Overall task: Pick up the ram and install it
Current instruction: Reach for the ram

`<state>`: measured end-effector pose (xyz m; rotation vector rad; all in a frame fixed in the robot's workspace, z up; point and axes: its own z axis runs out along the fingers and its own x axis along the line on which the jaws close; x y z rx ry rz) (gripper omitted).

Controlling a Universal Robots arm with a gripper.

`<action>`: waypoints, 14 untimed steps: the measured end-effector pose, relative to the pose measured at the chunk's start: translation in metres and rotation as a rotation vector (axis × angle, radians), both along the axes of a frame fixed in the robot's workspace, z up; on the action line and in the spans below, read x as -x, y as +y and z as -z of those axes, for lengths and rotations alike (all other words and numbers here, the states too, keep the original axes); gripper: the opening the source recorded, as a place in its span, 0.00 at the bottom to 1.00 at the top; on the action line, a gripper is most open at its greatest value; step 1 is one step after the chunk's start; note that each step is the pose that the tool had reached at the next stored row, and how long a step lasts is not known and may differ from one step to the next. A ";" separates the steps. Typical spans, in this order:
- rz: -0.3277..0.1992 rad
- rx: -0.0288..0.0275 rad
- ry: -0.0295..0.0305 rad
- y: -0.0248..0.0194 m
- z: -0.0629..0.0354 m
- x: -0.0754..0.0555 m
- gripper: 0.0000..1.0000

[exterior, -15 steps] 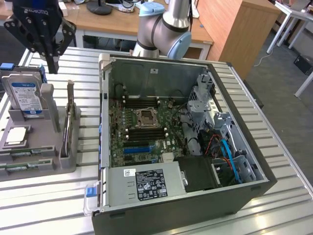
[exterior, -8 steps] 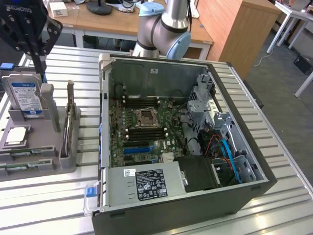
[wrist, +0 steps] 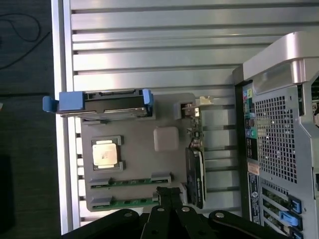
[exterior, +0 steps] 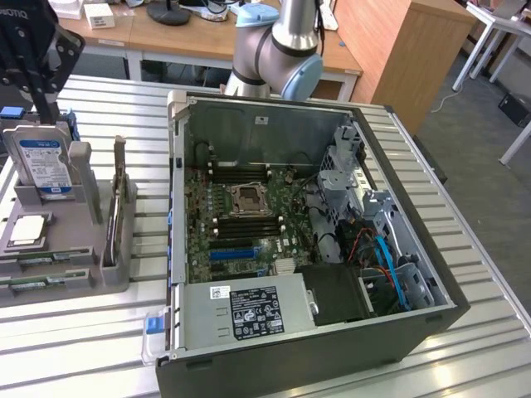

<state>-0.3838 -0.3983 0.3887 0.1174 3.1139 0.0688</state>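
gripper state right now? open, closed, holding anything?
Gripper: closed, nothing visibly held, above the parts tray near the ram sticks.

The arm reaches toward the exterior view's left, its gripper pointing down, jaws pressed together.

A long, thin green ram stick is laid flat between end clips on a grey holder; a second ram stick is laid parallel just beside it.
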 end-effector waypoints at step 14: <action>0.000 0.0000 0.0021 0.0000 0.0013 0.036 0.10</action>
